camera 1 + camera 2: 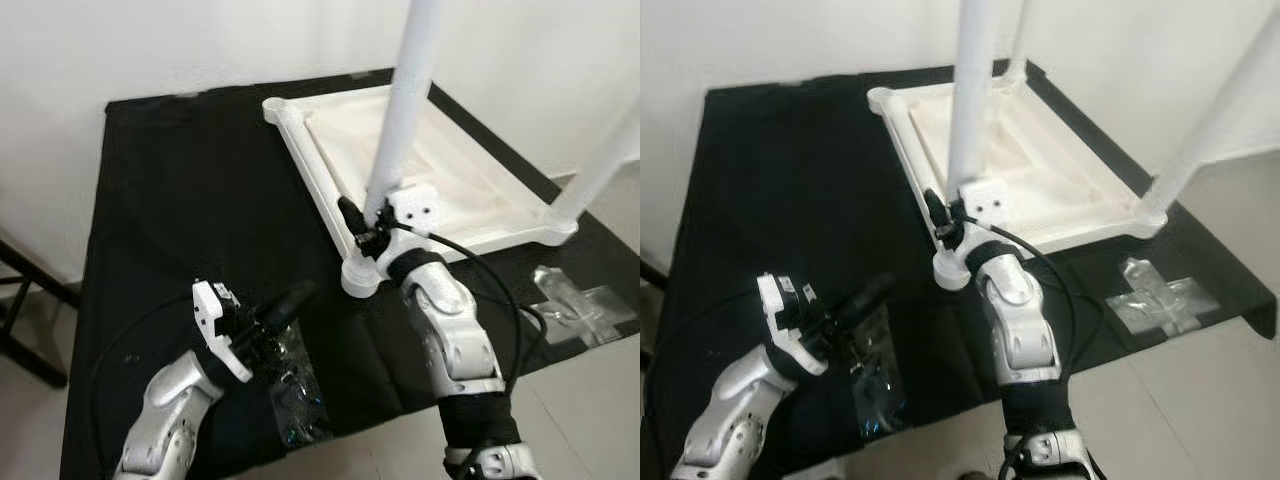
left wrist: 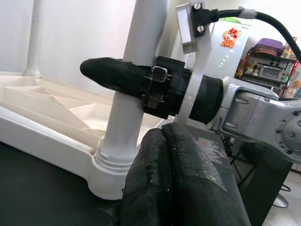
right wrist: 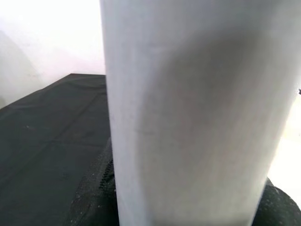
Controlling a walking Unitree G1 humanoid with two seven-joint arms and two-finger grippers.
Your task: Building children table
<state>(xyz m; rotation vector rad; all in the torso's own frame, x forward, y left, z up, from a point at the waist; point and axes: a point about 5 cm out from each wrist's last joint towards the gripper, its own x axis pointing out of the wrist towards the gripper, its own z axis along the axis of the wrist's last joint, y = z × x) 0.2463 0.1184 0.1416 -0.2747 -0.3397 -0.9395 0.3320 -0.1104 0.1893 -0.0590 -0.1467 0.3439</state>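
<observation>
The white tabletop point(image 1: 310, 165) lies upside down on a black cloth point(image 1: 170, 200). A white leg point(image 1: 405, 100) stands upright in its near corner socket point(image 1: 360, 275). My right gripper point(image 1: 372, 228) is shut on this leg low down; in the left wrist view one black finger point(image 2: 117, 75) wraps across the leg point(image 2: 136, 56), and in the right wrist view the leg point(image 3: 197, 117) stands close between the pads point(image 3: 94, 188). Two more legs stand at the right corner point(image 1: 605, 165) and the far corner point(image 1: 1018, 35). My left gripper point(image 1: 298, 297) hovers shut, holding nothing, left of the socket above a clear plastic bag point(image 1: 295, 390).
A second clear plastic bag point(image 1: 580, 305) lies on the cloth's right front part. A dark metal stand point(image 1: 20, 300) is beyond the cloth's left edge. A white wall runs behind, and pale floor shows along the front and right.
</observation>
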